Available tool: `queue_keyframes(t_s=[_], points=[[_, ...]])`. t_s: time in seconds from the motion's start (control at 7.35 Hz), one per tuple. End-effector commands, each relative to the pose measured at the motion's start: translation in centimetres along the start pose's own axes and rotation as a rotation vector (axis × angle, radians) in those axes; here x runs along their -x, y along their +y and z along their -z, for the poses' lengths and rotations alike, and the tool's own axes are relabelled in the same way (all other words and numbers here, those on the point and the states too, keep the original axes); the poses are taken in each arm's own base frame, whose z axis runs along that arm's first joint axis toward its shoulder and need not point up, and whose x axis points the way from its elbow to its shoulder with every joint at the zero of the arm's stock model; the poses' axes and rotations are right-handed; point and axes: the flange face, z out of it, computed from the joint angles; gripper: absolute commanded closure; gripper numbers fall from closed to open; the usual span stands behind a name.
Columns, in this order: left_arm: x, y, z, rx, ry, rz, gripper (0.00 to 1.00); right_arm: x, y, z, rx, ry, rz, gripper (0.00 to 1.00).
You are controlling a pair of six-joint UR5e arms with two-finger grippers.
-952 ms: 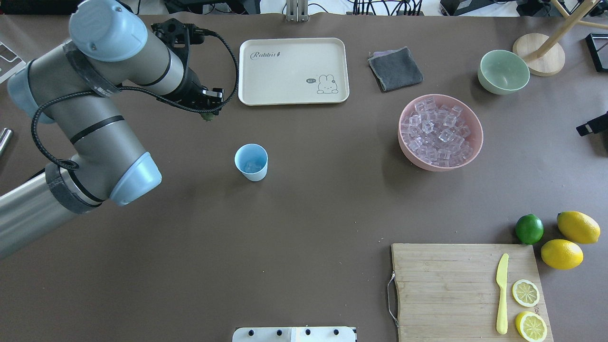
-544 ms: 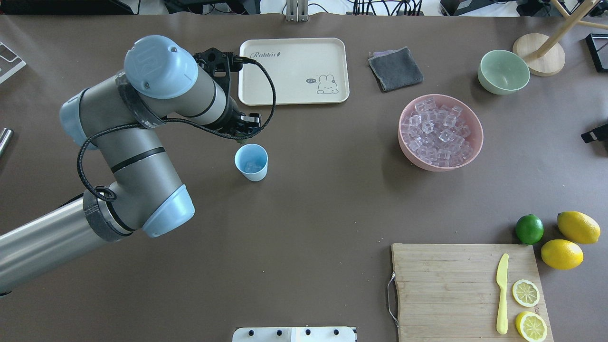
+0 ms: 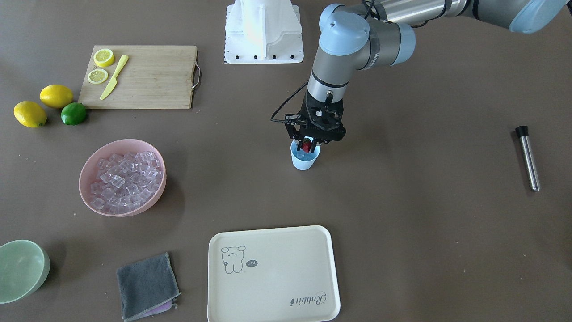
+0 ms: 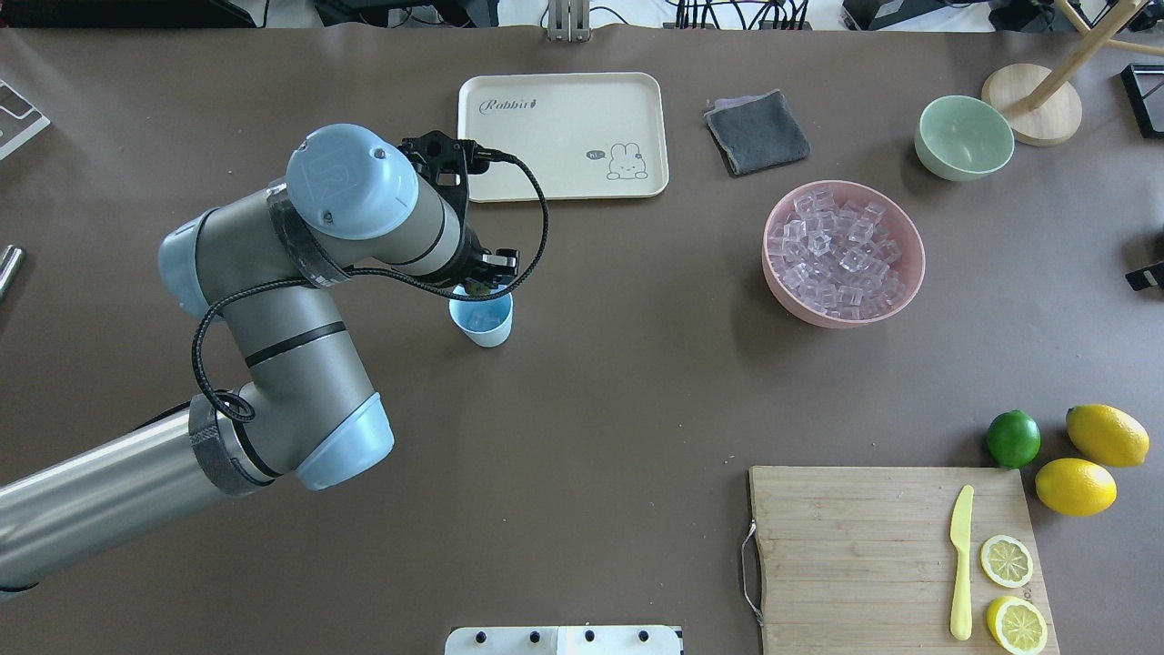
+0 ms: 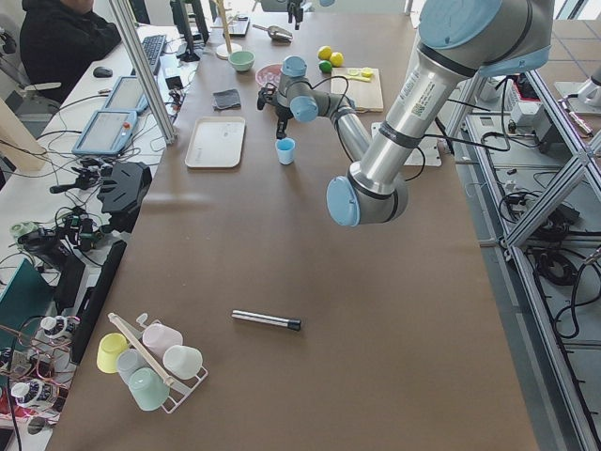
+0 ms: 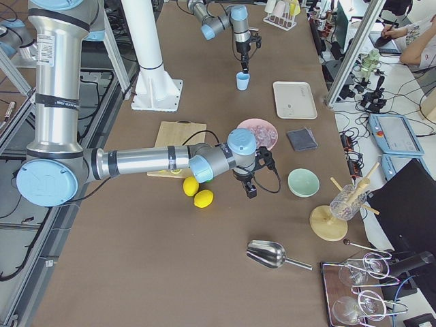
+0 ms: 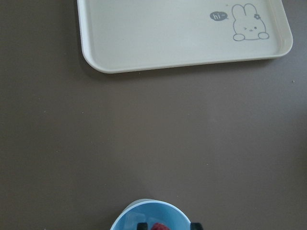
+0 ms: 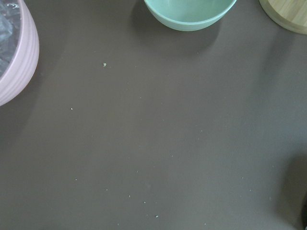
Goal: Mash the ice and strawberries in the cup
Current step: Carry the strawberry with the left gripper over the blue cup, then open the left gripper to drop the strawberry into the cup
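Red strawberry | pinched in left claw | above cup

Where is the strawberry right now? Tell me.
In the front-facing view, the strawberry is pinched in the left gripper, right over the mouth of the light blue cup, near the table's middle.

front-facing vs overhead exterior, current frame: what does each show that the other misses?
Front-facing only: the red strawberry pinched in the left gripper right over the cup, and the whole metal rod lying on the table.
Overhead only: the round wooden stand beside the green bowl. From there the arm covers most of the strawberry.
Both: the cup, the pink bowl full of ice, the tray and the cutting board.
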Motion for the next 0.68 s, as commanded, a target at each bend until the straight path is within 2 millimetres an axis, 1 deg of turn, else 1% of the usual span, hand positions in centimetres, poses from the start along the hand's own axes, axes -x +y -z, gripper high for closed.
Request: queue_keyframes(t_s=[0.0,0.14,0.27,0.41,0.54], points=[[0.2,0.6,-0.5,-0.017,-0.017,-0.005,0.03,0.0,0.0,0.0,-0.001,0.0,-0.004,0.05],[0.0,0.6,0.3,-0.024,-0.004,-0.007,0.03,0.1,-0.1,0.1,-0.003,0.0,-0.002,0.05],[2.9,-0.5,2.1,-0.049,-0.009,-0.002,0.03,0.1,-0.1,0.1,-0.005,0.0,-0.001,0.05],[10.4,-2.6,3.8,-0.038,-0.046,-0.094,0.03,0.0,-0.1,0.0,-0.003,0.0,-0.002,0.05],[20.1,-4.7,5.0,0.012,-0.085,-0.149,0.03,0.0,-0.1,0.0,-0.003,0.0,-0.002,0.05]])
